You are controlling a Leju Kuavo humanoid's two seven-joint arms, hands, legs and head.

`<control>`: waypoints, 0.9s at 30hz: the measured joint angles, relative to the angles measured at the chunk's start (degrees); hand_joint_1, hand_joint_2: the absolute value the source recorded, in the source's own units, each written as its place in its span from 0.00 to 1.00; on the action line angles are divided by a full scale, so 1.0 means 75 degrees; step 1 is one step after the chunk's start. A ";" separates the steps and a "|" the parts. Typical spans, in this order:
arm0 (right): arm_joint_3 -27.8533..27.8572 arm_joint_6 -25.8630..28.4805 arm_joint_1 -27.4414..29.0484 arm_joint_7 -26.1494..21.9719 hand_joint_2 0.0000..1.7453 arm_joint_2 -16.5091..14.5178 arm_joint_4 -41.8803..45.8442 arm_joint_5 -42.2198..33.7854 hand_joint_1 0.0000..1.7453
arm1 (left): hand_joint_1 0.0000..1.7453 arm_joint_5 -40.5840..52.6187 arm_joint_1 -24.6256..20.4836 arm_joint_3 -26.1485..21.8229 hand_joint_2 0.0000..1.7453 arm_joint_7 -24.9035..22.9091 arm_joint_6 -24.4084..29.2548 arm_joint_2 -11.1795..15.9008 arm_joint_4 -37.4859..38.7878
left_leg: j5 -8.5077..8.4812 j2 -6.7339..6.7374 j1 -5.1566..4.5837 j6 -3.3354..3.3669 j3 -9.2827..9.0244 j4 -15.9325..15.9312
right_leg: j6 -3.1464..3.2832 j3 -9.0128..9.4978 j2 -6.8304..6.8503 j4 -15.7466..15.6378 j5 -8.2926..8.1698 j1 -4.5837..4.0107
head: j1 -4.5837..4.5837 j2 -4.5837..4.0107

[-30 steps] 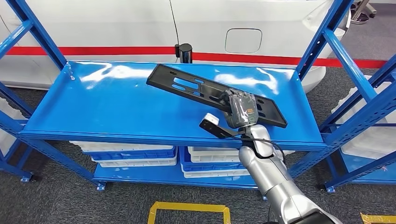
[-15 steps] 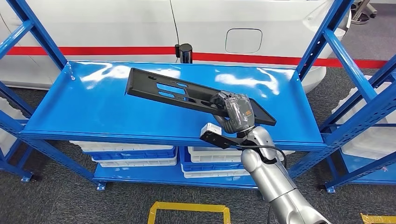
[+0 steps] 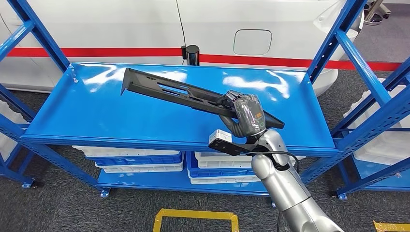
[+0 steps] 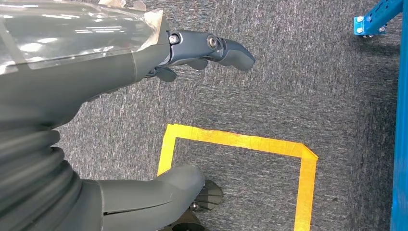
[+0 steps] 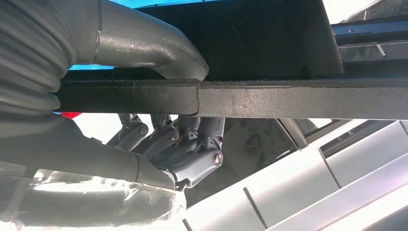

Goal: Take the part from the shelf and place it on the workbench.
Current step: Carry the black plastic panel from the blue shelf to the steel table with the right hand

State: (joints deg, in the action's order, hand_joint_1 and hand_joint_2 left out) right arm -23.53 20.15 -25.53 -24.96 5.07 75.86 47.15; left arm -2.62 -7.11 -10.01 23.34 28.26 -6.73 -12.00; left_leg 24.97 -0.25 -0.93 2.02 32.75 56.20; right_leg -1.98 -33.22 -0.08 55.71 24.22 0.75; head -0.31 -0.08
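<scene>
- The right hand (image 3: 244,112) is gripping the part (image 3: 193,96) near its right end, thumb on one face and fingers (image 5: 192,144) curling round the other, as the right wrist view is showing
- The part is riding clear of the shelf (image 3: 121,121), its left end tilting up above the blue deck, so the pick-up looks done
- Carrying it off and setting it on the workbench is what is remaining; no workbench is showing
- The left hand (image 4: 144,120) is hanging over grey carpet beside yellow tape (image 4: 240,140), fingers apart and holding nothing
- The part is a long, flat black bar with slotted cut-outs, a matte grainy finish and a raised lip along its edge
- The shelf deck is glossy blue metal, throwing back glare; white trays (image 3: 130,162) are sitting on the level below
</scene>
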 joint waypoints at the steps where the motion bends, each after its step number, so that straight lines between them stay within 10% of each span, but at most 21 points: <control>1: -0.0010 0.0000 0.0000 0.0000 1.00 0.0004 0.0007 0.0000 0.96 | 0.00 0.0000 0.0002 0.0000 1.00 0.0000 -0.0001 0.0000 0.0000 | 0.0000 0.0000 0.0000 0.0000 0.0000 0.0000 | 0.0000 0.0000 0.0000 0.0000 0.0000 0.0000 | 0.0000 0.0000; 13: -0.0082 0.0031 0.0030 0.0167 1.00 0.0078 0.0063 0.0144 0.96 | 0.00 0.0044 0.0017 -0.0001 1.00 0.0000 -0.0087 0.0027 0.0000 | -0.0013 0.0009 0.0016 0.0171 -0.0001 -0.0007 | -0.0120 -0.0035 0.0006 0.0032 0.0023 0.0124 | 0.0000 0.0001; 19: -0.0083 0.0041 0.0136 0.0176 1.00 0.0157 0.0088 0.0156 0.96 | 0.00 0.0061 0.0016 -0.0003 1.00 0.0000 -0.0091 0.0020 0.0000 | -0.0083 0.0021 0.0053 0.0270 -0.0014 -0.0078 | -0.0007 -0.1127 0.0008 0.2384 0.1013 0.0093 | 0.0043 0.0001; 23: -0.0083 0.0044 0.0169 0.0202 1.00 0.0187 0.0090 0.0158 0.96 | 0.00 0.0061 0.0017 -0.0003 1.00 0.0013 -0.0093 0.0014 0.0000 | -0.0009 -0.0015 0.0057 0.0159 0.0002 0.0042 | -0.0174 -0.0241 0.0019 0.0725 0.0371 0.0110 | 0.0052 0.0001; 27: -0.0098 0.0058 0.0179 0.0208 1.00 0.0181 0.0103 0.0177 0.96 | 0.00 0.0064 0.0017 -0.0003 1.00 0.0040 -0.0093 0.0014 0.0000 | 0.0048 -0.0010 0.0045 0.0005 0.0040 0.0140 | 0.0036 0.0017 -0.0001 0.0227 0.0186 0.0069 | 0.0024 0.0001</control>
State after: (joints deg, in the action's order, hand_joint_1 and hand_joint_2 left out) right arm -24.27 20.58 -24.19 -23.40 6.42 76.64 48.47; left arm -2.14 -6.98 -10.03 23.64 27.56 -6.63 -12.00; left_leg 25.33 -0.32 -0.59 2.06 33.04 57.25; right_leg -1.71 -33.10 -0.08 57.41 25.62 1.27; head -0.13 -0.07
